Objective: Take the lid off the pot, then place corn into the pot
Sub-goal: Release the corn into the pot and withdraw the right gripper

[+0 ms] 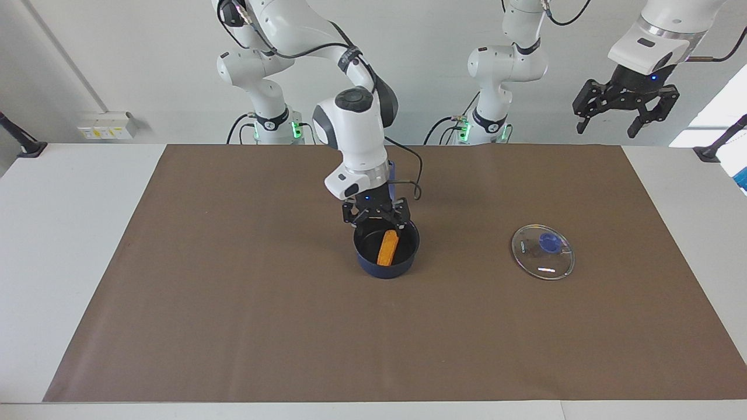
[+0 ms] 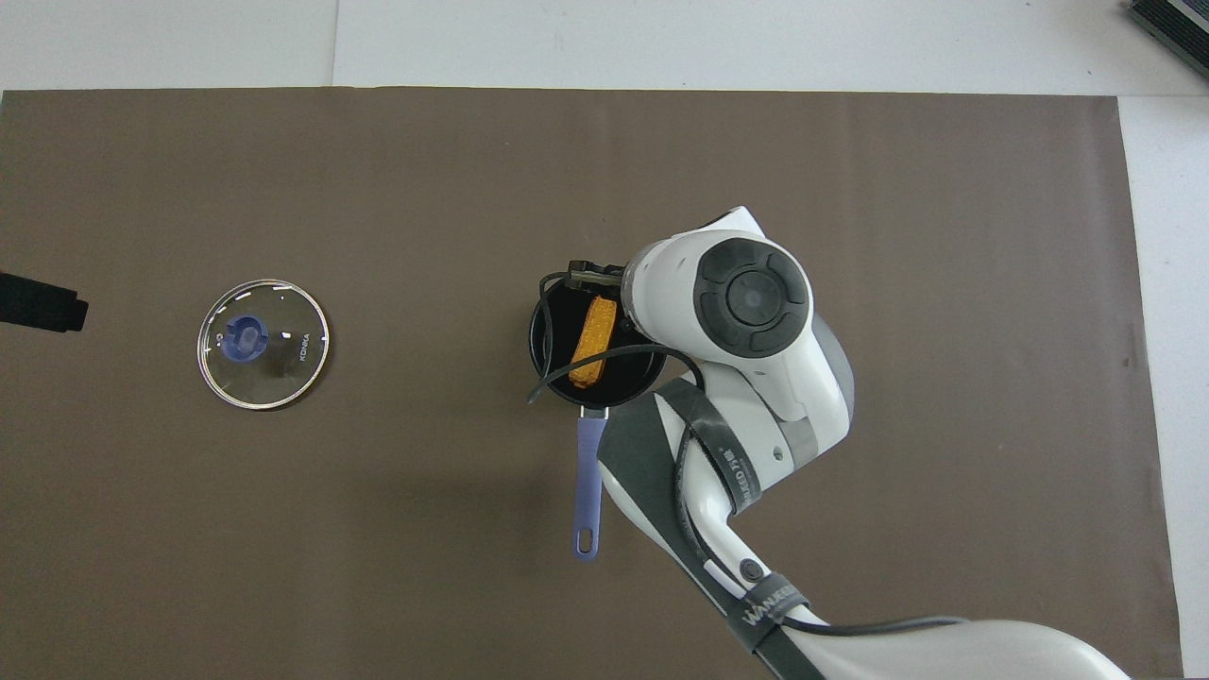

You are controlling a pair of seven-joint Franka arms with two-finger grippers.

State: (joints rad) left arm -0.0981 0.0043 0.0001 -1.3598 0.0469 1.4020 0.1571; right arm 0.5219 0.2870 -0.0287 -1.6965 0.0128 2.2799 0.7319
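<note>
The dark blue pot (image 1: 385, 269) stands uncovered mid-table, its long handle (image 2: 587, 482) pointing toward the robots. The yellow-orange corn (image 1: 387, 247) lies inside the pot, and it also shows in the overhead view (image 2: 589, 342). My right gripper (image 1: 376, 219) hangs just over the pot's rim with its fingers spread, holding nothing. The glass lid (image 1: 543, 252) with its blue knob lies flat on the mat toward the left arm's end, and it shows in the overhead view too (image 2: 263, 344). My left gripper (image 1: 607, 125) waits open, raised high above the table's edge at its own end.
A brown mat (image 1: 233, 326) covers most of the white table. A black cable (image 2: 604, 357) from the right arm loops over the pot. A dark object (image 2: 1171, 24) lies at the table's corner farthest from the robots, at the right arm's end.
</note>
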